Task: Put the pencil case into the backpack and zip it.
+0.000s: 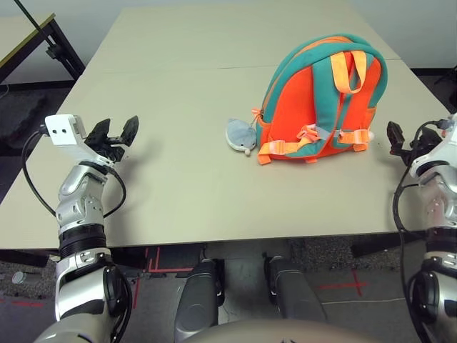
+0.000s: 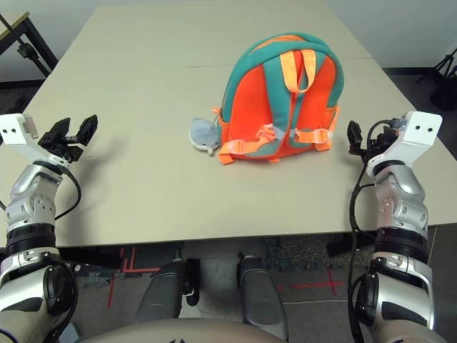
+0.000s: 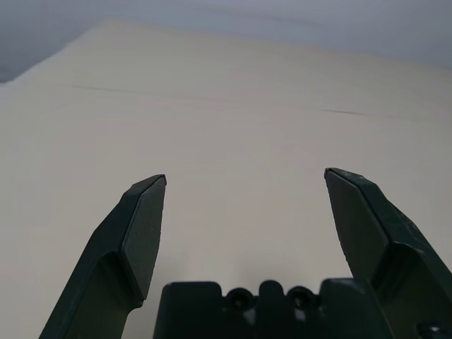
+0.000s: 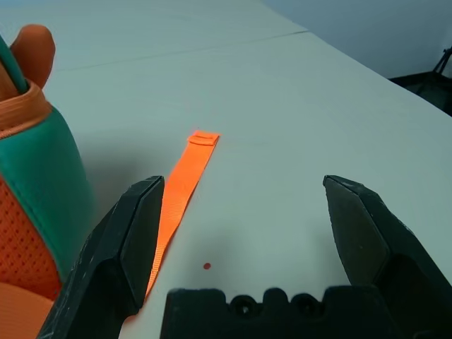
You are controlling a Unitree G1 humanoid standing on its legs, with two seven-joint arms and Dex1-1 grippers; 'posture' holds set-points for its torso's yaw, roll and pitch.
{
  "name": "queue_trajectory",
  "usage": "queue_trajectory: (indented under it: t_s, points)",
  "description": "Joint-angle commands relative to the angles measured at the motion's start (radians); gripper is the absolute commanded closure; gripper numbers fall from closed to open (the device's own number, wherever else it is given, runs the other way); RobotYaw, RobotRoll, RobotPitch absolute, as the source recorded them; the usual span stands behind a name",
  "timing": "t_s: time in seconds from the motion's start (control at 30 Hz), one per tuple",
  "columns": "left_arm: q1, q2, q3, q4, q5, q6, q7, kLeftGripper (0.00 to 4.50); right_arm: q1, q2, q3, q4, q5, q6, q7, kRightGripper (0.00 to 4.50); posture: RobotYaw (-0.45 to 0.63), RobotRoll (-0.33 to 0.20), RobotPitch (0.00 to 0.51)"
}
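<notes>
the orange backpack (image 1: 321,103) stands upright on the table (image 1: 178,179), over on the right side, with its straps facing the robot and the little grey fish toy (image 1: 241,136) lying on the table, touching its left edge. the left gripper (image 1: 114,133) is up over the left side of the table, far from the bag, with its two black fingers wide apart and nothing between them. the right gripper (image 4: 244,233) sits just to the right of the bag, open wide and holding nothing, with a loose orange strap (image 4: 185,185) on the table near one finger
</notes>
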Motion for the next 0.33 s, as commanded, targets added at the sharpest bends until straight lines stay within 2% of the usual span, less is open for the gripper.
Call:
queue_trajectory:
  t_s: [0.03,0.33]
  points:
    - [0.007,0.015,0.007,0.041,-0.003,-0.027,0.012,0.00,-0.012,0.005,0.007,0.027,-0.013,-0.025,-0.001,0.04,-0.10,0.000,0.169]
    - [0.015,0.039,0.016,0.056,-0.016,-0.051,0.019,0.00,-0.052,-0.013,0.012,0.087,-0.023,-0.053,0.014,0.04,-0.08,0.000,0.157]
